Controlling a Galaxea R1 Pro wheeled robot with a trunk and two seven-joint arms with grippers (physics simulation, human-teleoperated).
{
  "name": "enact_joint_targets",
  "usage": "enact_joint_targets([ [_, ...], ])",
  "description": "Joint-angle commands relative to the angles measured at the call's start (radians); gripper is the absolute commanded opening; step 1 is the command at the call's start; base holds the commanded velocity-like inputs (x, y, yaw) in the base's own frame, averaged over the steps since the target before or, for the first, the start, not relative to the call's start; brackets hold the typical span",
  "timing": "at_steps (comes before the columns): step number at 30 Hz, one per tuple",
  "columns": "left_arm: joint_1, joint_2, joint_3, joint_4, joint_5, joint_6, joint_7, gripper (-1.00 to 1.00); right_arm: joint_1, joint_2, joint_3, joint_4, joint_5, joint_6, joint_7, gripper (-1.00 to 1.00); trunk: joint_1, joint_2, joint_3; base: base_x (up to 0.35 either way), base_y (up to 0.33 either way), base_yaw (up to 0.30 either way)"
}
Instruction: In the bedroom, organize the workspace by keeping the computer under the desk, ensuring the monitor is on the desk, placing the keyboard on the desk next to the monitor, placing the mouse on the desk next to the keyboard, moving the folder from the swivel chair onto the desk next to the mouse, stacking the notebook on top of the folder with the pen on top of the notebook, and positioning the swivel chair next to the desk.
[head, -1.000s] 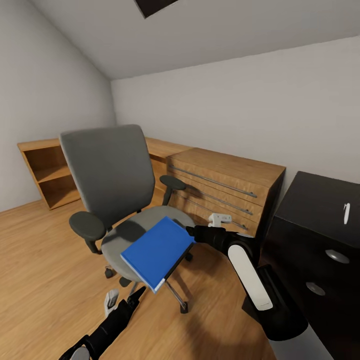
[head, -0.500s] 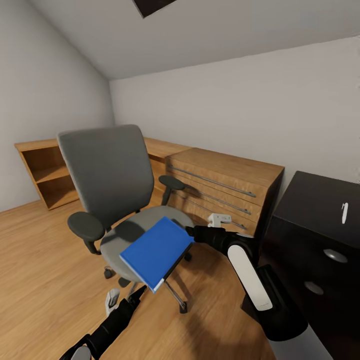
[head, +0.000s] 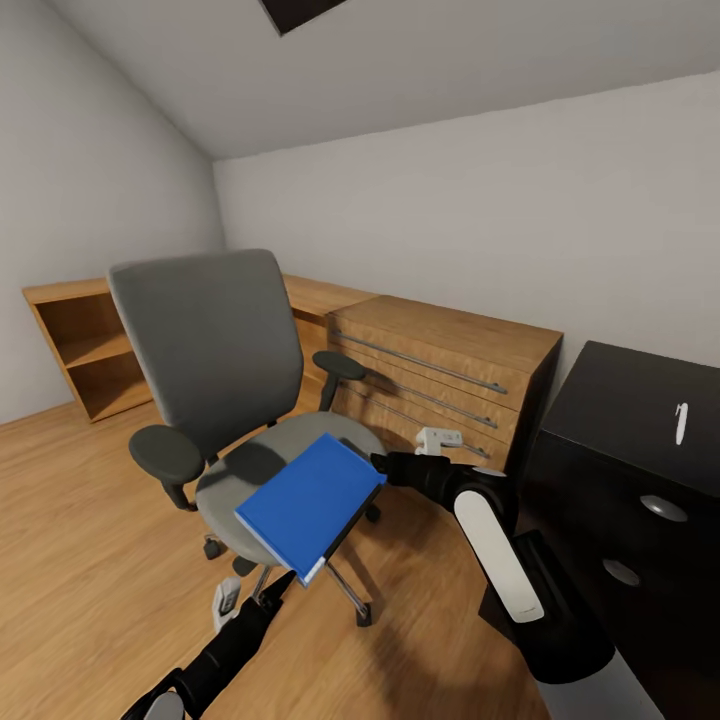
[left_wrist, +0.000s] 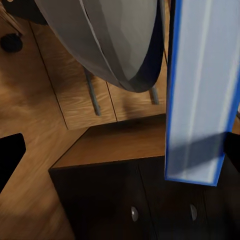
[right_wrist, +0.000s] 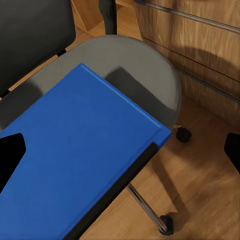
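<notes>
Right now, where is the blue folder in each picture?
Head view: the folder juts past the swivel chair seat's front edge, near the picture's middle.
Left wrist view: seen edge-on, a pale blue-rimmed strip along one side.
Right wrist view: its blue cover spreads across the picture's middle.
Shared landmark: the chair's grey seat.

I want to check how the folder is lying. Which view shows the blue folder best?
The head view: the whole folder shows, resting on the swivel chair seat, with the right tool at its edge. The right wrist view shows its cover close up; the left wrist view shows its pale edge.
</notes>
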Motion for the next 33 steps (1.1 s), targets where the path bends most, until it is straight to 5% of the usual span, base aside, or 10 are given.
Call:
enact_joint_targets([
  [1, 0.0, 0.001, -0.002, -0.001, 0.011, 0.007, -0.004, 1.0, -0.001, 0.001, 0.0, -0.001, -0.01, 0.002, -0.011, 1.0, 0.0, 0.0, -0.001, 0.0, 0.0, 0.0],
  [13, 0.0, -0.001, -0.008, -0.002, 0.009, 0.005, -0.08, 1.0, 0.001, 0.003, 0.003, -0.001, -0.01, 0.0, -0.014, 1.0, 0.0, 0.0, -0.001, 0.0, 0.0, 0.0],
  [33, -0.02, -0.007, -0.006, 0.001, 0.007, 0.006, -0.068, 1.0, 0.0, 0.0, 0.003, -0.001, -0.01, 0.001, -0.014, 1.0, 0.0, 0.0, -0.001, 0.0, 0.0, -0.072],
])
